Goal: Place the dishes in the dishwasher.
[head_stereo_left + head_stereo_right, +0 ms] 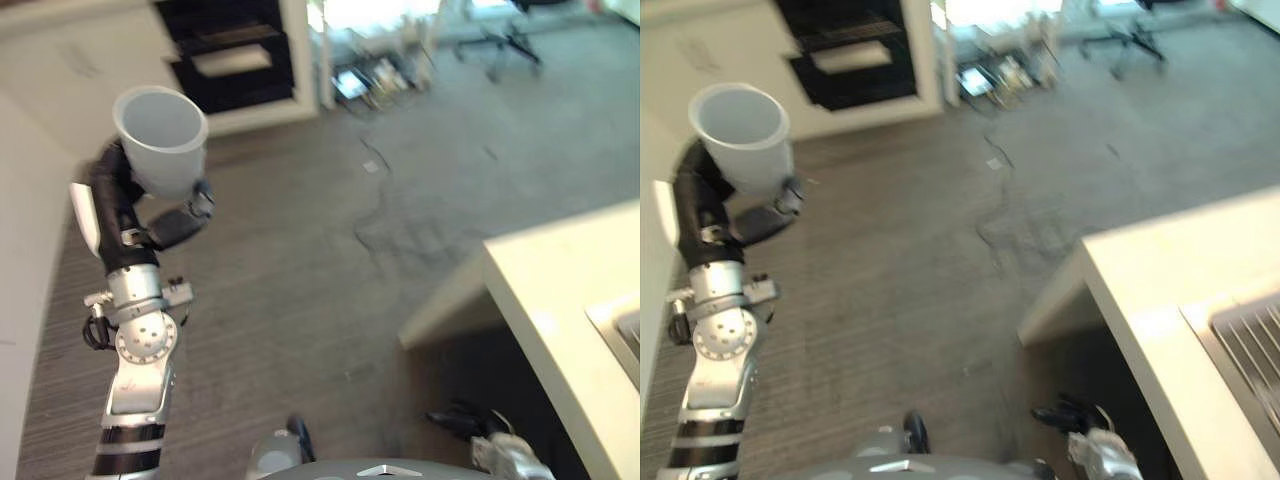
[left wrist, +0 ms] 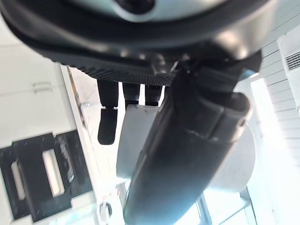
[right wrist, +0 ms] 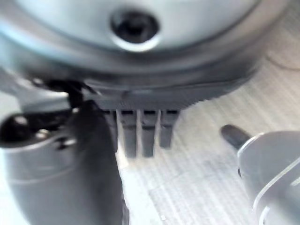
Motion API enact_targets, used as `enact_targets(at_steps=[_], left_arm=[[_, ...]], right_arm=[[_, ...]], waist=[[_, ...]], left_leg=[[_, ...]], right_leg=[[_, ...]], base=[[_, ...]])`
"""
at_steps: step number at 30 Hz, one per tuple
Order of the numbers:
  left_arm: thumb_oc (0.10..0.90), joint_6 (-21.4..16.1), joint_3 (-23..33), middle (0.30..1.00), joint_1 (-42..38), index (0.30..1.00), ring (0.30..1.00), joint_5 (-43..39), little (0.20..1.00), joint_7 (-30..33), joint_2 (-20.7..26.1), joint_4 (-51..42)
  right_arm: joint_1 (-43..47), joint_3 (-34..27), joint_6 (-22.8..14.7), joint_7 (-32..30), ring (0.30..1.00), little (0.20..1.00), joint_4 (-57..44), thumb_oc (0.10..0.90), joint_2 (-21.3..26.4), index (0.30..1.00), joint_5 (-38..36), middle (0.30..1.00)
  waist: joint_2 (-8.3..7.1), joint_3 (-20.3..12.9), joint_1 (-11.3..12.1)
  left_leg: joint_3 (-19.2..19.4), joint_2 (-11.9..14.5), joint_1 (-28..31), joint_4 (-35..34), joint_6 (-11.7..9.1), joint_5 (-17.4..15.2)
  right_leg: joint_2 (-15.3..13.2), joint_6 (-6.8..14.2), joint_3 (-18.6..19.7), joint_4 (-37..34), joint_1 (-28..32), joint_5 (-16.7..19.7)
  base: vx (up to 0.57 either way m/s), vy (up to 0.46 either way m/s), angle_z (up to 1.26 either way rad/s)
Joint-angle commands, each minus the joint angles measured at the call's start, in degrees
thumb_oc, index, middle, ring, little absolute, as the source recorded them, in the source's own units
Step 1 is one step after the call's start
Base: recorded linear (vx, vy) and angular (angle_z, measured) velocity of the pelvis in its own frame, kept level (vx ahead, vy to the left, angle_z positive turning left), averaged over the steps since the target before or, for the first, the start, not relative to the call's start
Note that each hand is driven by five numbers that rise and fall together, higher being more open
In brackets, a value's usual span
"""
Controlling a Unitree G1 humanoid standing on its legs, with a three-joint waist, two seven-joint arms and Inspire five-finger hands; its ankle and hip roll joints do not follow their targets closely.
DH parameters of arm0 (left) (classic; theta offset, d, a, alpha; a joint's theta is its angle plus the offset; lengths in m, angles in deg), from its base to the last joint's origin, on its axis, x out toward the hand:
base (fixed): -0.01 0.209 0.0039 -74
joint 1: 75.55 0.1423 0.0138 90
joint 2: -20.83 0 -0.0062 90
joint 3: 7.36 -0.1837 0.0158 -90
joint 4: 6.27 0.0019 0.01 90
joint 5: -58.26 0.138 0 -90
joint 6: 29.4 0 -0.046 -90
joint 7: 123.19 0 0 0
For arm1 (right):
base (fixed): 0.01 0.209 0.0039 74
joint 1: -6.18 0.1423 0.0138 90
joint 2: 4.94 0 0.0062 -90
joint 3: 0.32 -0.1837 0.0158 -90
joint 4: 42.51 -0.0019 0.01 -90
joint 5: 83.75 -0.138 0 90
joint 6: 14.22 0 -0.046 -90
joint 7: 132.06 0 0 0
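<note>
Nearest me, my right hand (image 1: 1072,415) hangs low beside the near edge of the white counter (image 1: 560,300), idle; in its own wrist view the fingers (image 3: 143,133) hang straight and apart, gripping nothing. A metal sink (image 1: 1245,345) is set into the counter's right end. My left hand (image 1: 150,215) is raised over the grey wood-look floor, well clear of the counter, and carries 1 pale grey cup (image 1: 162,140) upright, mouth up. In the left wrist view the thumb (image 2: 187,154) lies across the cup's wall and the fingers (image 2: 108,124) curl against the other side, so the cup is clamped between them near its base, its rim standing above the hand. My worry: the hold is low on a tall, smooth cup, so I judge a quick swing or wrist roll could tip it out onto the floor. Farthest off, a black open appliance (image 1: 235,55) in the white cabinets looks like the dishwasher, still well apart from the cup.
</note>
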Motion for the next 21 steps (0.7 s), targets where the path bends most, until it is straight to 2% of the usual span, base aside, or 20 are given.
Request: enact_targets(at_steps=[1,2,3,4,5,6,7,8,9,10,12,14,16,20,21], left_arm=[[0.4,-1.9,2.8,0.3,-2.8,0.3,0.3,7.5,0.3,-0.1,4.9,-6.0],[0.4,-2.3,2.7,0.3,-1.2,0.3,0.3,7.7,0.3,0.3,4.9,-6.2],[0.4,-2.7,1.1,0.3,-1.6,0.3,0.3,6.9,0.3,0.6,5.2,-5.7],[0.4,-3.3,-0.5,0.3,-2.2,0.3,0.3,6.3,0.3,0.9,5.3,-5.2],[0.4,-4.3,-1.9,0.3,-3.6,0.3,0.3,5.5,0.3,1.1,5.5,-4.7],[0.4,-4.7,-3.6,0.3,-5.2,0.3,0.3,4.9,0.3,1.1,5.5,-3.7],[0.4,-4.7,-4.9,0.3,-6.4,0.3,0.3,4.8,0.3,0.9,5.6,-3.2],[0.4,-4.6,-5.9,0.3,-7.8,0.3,0.3,4.7,0.3,0.5,5.5,-2.7],[0.4,-4.3,-6.7,0.3,-8.9,0.3,0.3,5.0,0.3,0.1,5.7,-2.2],[0.4,-4.3,-6.7,0.3,-9.0,0.3,0.3,5.0,0.3,0.1,5.7,-2.1],[0.4,-3.3,-6.3,0.3,-9.3,0.3,0.3,5.3,0.3,-0.1,5.6,-1.2],[0.4,-3.0,-6.9,0.3,-9.2,0.3,0.3,4.9,0.3,-0.7,4.3,-1.1],[0.4,-3.1,-6.3,0.3,-7.8,0.3,0.3,4.1,0.3,-1.2,3.4,-1.0],[0.4,-2.9,-5.0,0.3,-5.4,0.3,0.3,3.7,0.3,-1.9,3.1,-1.9],[0.4,-2.9,-5.3,0.3,-5.2,0.3,0.3,3.6,0.3,-2.6,3.2,-2.4]], right_arm=[[0.9,2.5,0.8,-2.9,0.9,0.9,5.8,0.8,0.8,0.9,0.7,0.9],[0.8,1.2,0.3,-4.5,0.9,0.9,5.7,0.8,-0.4,0.9,-0.2,0.9],[0.9,1.7,-0.1,-4.6,0.9,0.9,5.0,0.8,-0.9,0.9,-1.2,0.9],[1.2,2.2,-0.7,-4.3,0.9,0.9,4.4,0.8,-1.1,0.9,-2.4,0.9],[1.5,3.3,-1.1,-4.0,0.9,0.9,4.2,0.8,-1.3,0.9,-3.0,0.9],[1.4,4.7,-1.2,-3.6,0.9,0.9,4.1,0.8,-1.7,0.9,-3.5,0.9],[0.8,5.5,-1.4,-3.4,0.9,0.9,4.0,0.8,-1.9,0.9,-4.0,0.9],[0.5,6.1,-1.5,-3.1,0.9,0.9,4.2,0.8,-2.1,0.9,-4.6,0.9],[0.7,6.5,-1.5,-3.2,0.9,0.9,4.7,0.8,-2.2,0.9,-4.8,0.9],[0.8,6.5,-1.5,-3.2,0.9,0.9,4.7,0.8,-2.2,0.9,-4.8,0.9],[0.7,6.6,-0.8,-3.4,0.9,0.9,5.9,0.8,-3.1,0.9,-5.1,0.9],[0.0,6.6,-0.6,-2.9,0.9,0.9,6.3,0.8,-3.0,0.9,-5.1,0.9],[0.2,6.0,-0.1,-2.9,0.9,0.9,7.6,0.8,-2.0,0.9,-4.8,0.9],[0.0,5.0,0.0,-2.6,0.9,0.9,8.4,0.8,-0.6,0.9,-4.7,0.9],[0.2,4.9,-0.3,-2.6,0.9,0.9,8.2,0.8,0.1,0.9,-4.6,0.9]], waist=[[-2.37,-1.6,1.1],[-3.36,-0.7,0.9],[-3.74,0.2,-1.1],[-3.97,1.0,-3.3],[-4.14,1.7,-4.4],[-4.24,1.9,-5.4],[-4.32,2.0,-6.5],[-4.49,2.2,-7.1],[-4.78,2.2,-7.2],[-4.85,2.2,-7.3],[-5.85,2.1,-5.5],[-6.91,1.7,-5.0],[-7.32,0.9,-4.4],[-7.62,-0.1,-4.3],[-7.83,-0.4,-4.9]], left_leg=[[-0.9,9.6,6.1,-9.8,-16.0,2.9],[-3.0,7.5,5.4,-10.1,-14.7,0.6],[-5.1,6.5,5.3,-10.3,-14.1,-0.2],[-7.6,5.6,5.5,-10.5,-13.8,-0.7],[-8.3,4.8,5.5,-10.6,-13.2,0.0],[-10.2,3.8,5.6,-10.6,-12.5,0.0],[-12.4,2.8,5.9,-10.6,-12.0,-0.6],[-14.5,1.9,5.9,-10.6,-11.6,-0.9],[-16.4,0.9,5.7,-10.6,-11.2,-1.1],[-16.5,0.9,5.4,-10.6,-11.2,-0.8],[-18.2,0.2,5.4,-10.6,-11.2,-0.7],[-18.9,-0.4,5.5,-10.6,-10.9,-0.6],[-19.4,-0.5,5.9,-10.6,-11.0,-0.7],[-18.9,-0.6,6.9,-10.6,-11.0,-1.0],[-19.0,-0.6,7.1,-10.6,-10.9,-1.0]], right_leg=[[-2.5,3.5,-0.9,-15.4,-2.6,11.9],[-3.4,4.2,2.1,-14.0,-2.2,12.7],[-1.5,4.3,10.1,-12.6,-4.3,11.6],[1.6,4.3,20.2,-12.2,-6.6,9.1],[4.8,3.5,28.6,-11.5,-9.7,6.4],[9.2,2.7,35.9,-11.6,-11.5,2.9],[12.5,2.1,40.8,-12.3,-11.8,0.7],[14.8,1.3,44.0,-13.3,-12.0,-0.3],[16.1,0.7,44.3,-14.8,-12.0,-0.1],[16.1,0.6,44.2,-15.0,-12.1,0.3],[14.7,0.8,40.2,-16.8,-10.8,1.7],[14.0,0.9,38.7,-18.4,-8.3,1.9],[14.0,0.9,37.4,-19.7,-6.4,1.9],[13.7,1.0,37.2,-19.6,-5.0,1.9],[13.6,1.0,37.5,-19.4,-4.6,1.7]], base=[[0.03,0.209,0.71],[0.08,0.278,0.99],[0.16,0.373,1.06],[0.16,0.304,1.25],[0.17,0.337,1.37],[0.18,0.324,1.2],[0.21,0.261,0.43],[0.2,0.171,0.32],[0.1,0.078,0.94],[0.11,0.006,1.8],[0.09,-0.032,1.23],[0.05,-0.044,0.15],[0.07,-0.024,0.41],[0.06,0.009,0.18],[0.0,0.0,0.0]])
